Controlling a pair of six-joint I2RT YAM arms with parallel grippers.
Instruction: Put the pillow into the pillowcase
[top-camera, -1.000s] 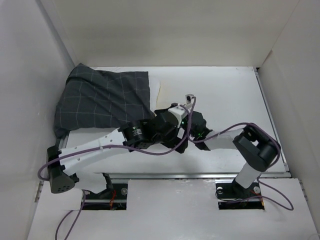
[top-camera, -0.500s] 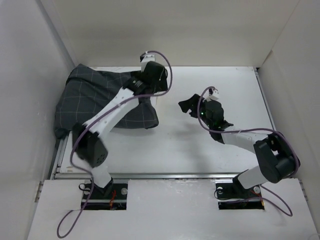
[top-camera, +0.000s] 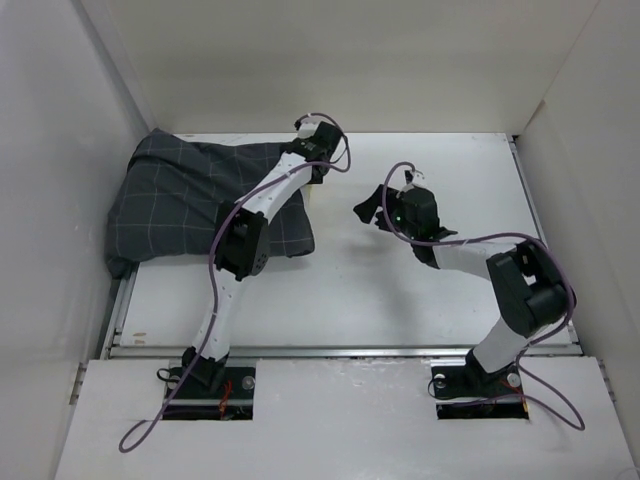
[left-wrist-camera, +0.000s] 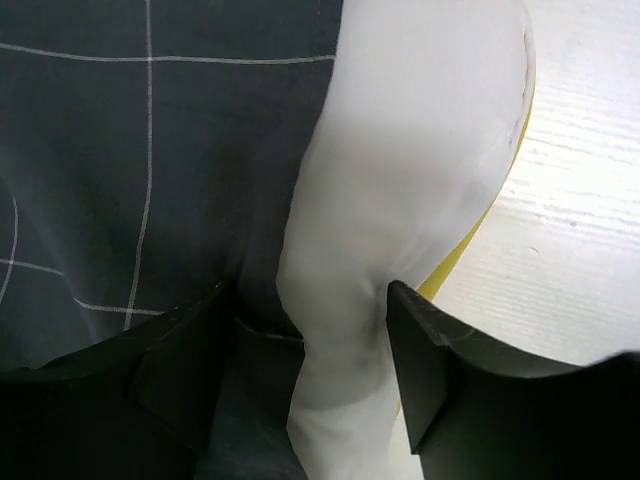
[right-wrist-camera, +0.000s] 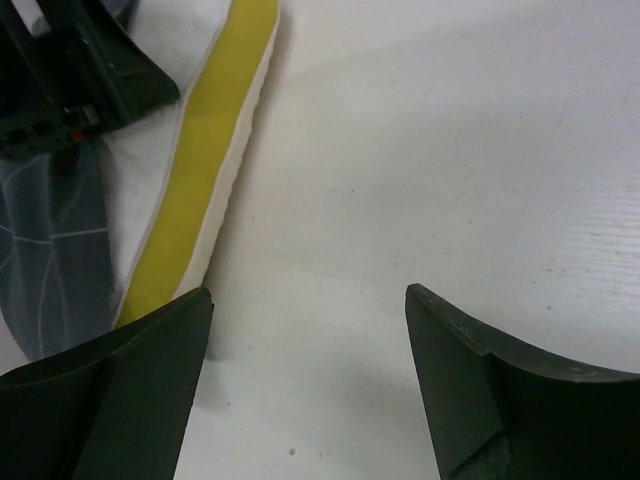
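**White desk, pillow nearly sheathed**

White walls enclose the desk (top-camera: 400, 290), on which the pillowcase (top-camera: 190, 200) lies bunched. Most of the pillow (left-wrist-camera: 400, 150) is judged to be inside it, and a cream end is seen bulging from the pillowcase mouth. That end and the hem are straddled by the left fingers (top-camera: 312, 168); whether they are clamped cannot be told. The right fingers (top-camera: 370, 207) are spread, holding nothing, just beside the mouth. Being soft and light, the pillow is best pinched at its yellow edge band (right-wrist-camera: 215, 150), or the limp hem drawn over it.

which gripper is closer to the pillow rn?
Left. The left gripper straddles the exposed end of the pillow at the pillowcase mouth; the right gripper hangs open over the table beside it, apart.
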